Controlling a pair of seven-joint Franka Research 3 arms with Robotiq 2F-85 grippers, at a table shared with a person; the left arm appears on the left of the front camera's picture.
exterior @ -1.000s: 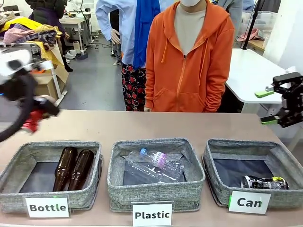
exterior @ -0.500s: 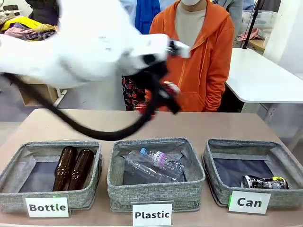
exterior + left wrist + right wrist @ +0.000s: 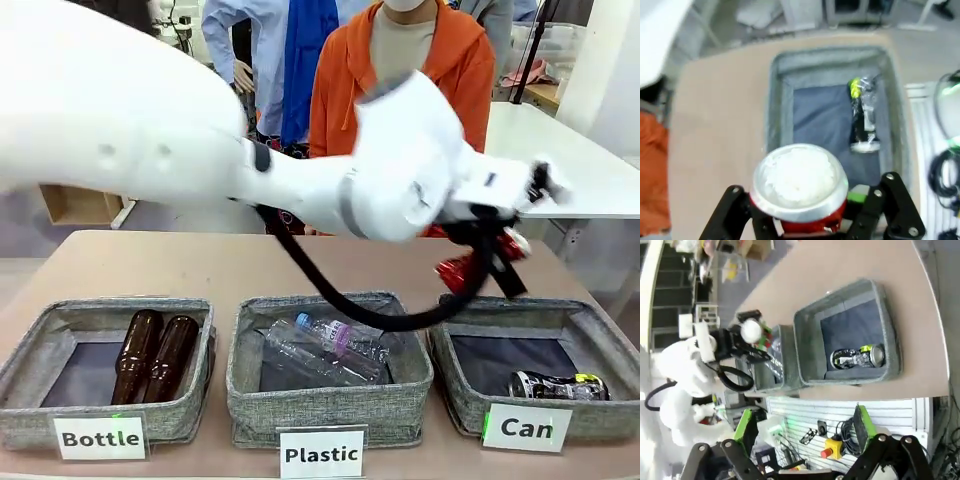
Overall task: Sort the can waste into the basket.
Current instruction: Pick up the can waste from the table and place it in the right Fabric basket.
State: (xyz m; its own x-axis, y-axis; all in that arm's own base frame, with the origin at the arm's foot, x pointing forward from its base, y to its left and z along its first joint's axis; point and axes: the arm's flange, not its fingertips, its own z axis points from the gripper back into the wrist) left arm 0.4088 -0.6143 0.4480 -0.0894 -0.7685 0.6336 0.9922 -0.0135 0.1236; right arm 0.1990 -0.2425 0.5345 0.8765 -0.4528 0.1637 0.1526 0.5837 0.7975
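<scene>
One red can (image 3: 799, 187) clamped in left end effector (image 3: 805, 220) above basket (image 3: 775, 110).

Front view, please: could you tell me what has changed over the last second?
The left tool, shut on the red can, swung from the table's left edge across to above the Can basket's far left corner. The right tool left that view. The black can in the basket, bottles and person stayed put.

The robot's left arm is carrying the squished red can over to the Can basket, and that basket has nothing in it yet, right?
Not quite. The left gripper does hold the red can near the Can basket, but the basket isn't empty: the front view shows a black can already lying inside.
</scene>
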